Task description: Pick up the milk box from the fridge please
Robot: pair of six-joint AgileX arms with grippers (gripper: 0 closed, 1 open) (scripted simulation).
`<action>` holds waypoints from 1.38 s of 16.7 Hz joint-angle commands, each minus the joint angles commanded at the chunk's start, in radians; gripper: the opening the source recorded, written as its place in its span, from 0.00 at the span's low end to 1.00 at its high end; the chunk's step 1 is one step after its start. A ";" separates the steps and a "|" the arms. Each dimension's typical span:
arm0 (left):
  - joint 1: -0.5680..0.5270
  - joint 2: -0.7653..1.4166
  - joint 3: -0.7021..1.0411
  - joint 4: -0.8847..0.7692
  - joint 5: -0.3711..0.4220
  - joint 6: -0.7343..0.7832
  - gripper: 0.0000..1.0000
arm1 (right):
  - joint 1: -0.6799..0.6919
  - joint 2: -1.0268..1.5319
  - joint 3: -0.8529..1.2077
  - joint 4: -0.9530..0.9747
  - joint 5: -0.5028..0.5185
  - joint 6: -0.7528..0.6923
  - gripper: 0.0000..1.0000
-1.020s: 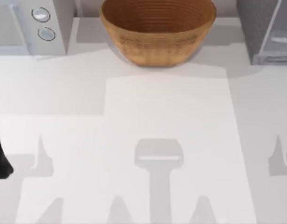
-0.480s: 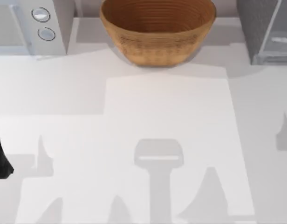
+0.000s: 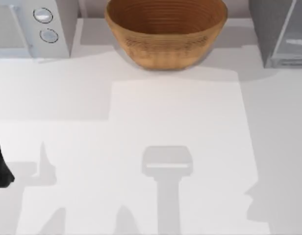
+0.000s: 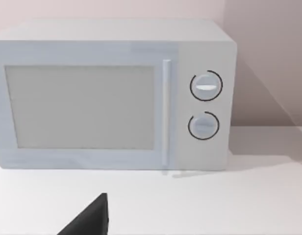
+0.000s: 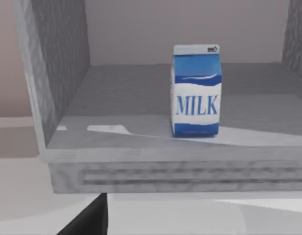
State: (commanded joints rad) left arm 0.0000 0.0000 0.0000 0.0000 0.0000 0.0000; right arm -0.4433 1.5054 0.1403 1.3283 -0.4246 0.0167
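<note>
The left arm (image 3: 0, 164) sits parked at the tabletop's (image 3: 175, 122) left edge. The right gripper (image 5: 89, 218) faces the open fridge (image 5: 62, 73), low before its shelf; whether either gripper is spread cannot be told. The milk box (image 5: 196, 90) stands upright inside, reading "MILK" in blue.

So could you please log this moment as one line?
milk box: upright in fridge | left gripper: facing microwave | right gripper: facing fridge, not holding
</note>
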 joint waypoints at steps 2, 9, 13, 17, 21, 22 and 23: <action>0.000 0.000 0.000 0.000 0.000 0.000 1.00 | -0.038 0.121 0.016 0.120 -0.038 0.001 1.00; 0.000 0.000 0.000 0.000 0.000 0.000 1.00 | -0.090 0.288 0.044 0.290 -0.089 0.001 1.00; 0.000 0.000 0.000 0.000 0.000 0.000 1.00 | -0.086 0.287 0.042 0.287 -0.086 0.001 1.00; 0.000 0.000 0.000 0.000 0.000 0.000 1.00 | -0.070 0.380 0.152 0.257 -0.012 0.000 1.00; 0.000 0.000 0.000 0.000 0.000 0.000 1.00 | 0.018 0.555 0.416 0.180 0.086 -0.002 1.00; 0.000 0.000 0.000 0.000 0.000 0.000 1.00 | 0.049 0.601 0.496 0.154 0.109 -0.002 1.00; 0.000 0.000 0.000 0.000 0.000 0.000 1.00 | 0.080 0.644 0.570 0.128 0.131 -0.003 1.00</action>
State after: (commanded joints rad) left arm 0.0000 0.0000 0.0000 0.0000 0.0000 0.0000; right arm -0.3631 2.1497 0.7102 1.4559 -0.2932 0.0137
